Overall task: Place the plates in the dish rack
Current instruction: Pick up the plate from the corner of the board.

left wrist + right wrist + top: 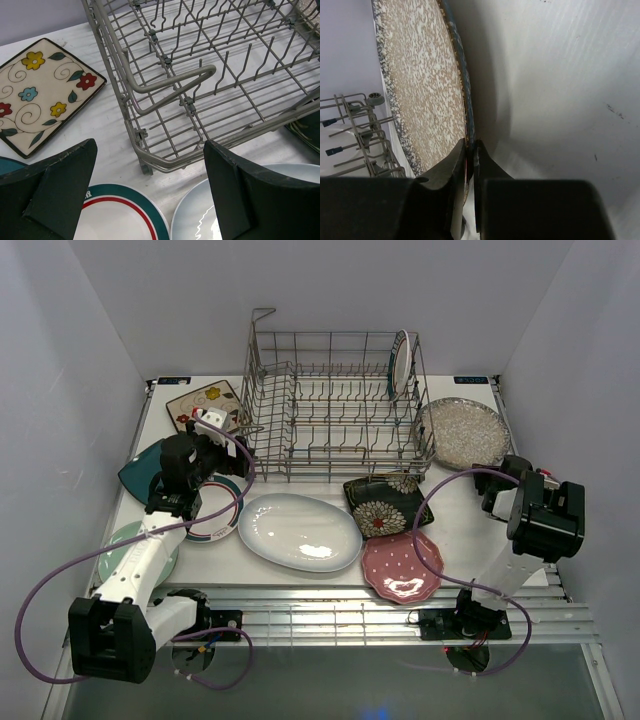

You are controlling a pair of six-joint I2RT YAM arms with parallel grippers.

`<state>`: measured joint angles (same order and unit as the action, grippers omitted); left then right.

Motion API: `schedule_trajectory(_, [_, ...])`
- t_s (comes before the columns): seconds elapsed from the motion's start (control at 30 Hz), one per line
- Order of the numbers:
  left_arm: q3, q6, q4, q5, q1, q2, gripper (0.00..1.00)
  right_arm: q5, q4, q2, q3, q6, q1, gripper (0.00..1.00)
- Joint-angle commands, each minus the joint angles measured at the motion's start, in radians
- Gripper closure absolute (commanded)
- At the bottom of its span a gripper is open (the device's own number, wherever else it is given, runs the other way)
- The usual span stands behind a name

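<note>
The grey wire dish rack (330, 410) stands at the back with one teal-rimmed plate (400, 364) upright in it. To its right lies the speckled grey round plate (462, 432), and my right gripper (470, 145) is shut on its near rim (466, 100). My left gripper (150, 150) hangs open and empty by the rack's front left corner (145, 165), above a teal-rimmed round plate (120, 210) and the white oval plate (298, 531). The cream floral square plate (40, 95) lies to the left of the rack.
In front of the rack lie a black floral square plate (383, 502) and a pink dotted plate (402, 566). A teal square plate (138, 472) and a pale green plate (122, 552) lie under the left arm. White walls close in both sides.
</note>
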<state>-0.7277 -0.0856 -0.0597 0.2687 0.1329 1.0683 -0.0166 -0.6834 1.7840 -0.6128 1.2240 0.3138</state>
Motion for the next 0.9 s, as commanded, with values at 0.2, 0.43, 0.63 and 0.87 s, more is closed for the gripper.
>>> schedule_trajectory(0.2, [-0.01,-0.003,0.006,0.035,0.001,-0.034,0.02,-0.086,0.088,-0.175,0.017,-0.124,-0.008,0.92])
schedule_trajectory(0.43, [-0.053,-0.04,0.058,0.119,0.001,-0.016,0.02,-0.149,0.159,-0.288,0.054,-0.149,-0.009,0.92])
schedule_trajectory(0.63, [-0.085,-0.078,0.136,0.245,0.001,-0.011,0.02,-0.18,0.243,-0.36,0.065,-0.184,-0.007,0.92])
schedule_trajectory(0.87, [-0.186,-0.134,0.248,0.421,0.002,0.024,0.02,-0.22,0.312,-0.491,0.113,-0.227,-0.007,0.92])
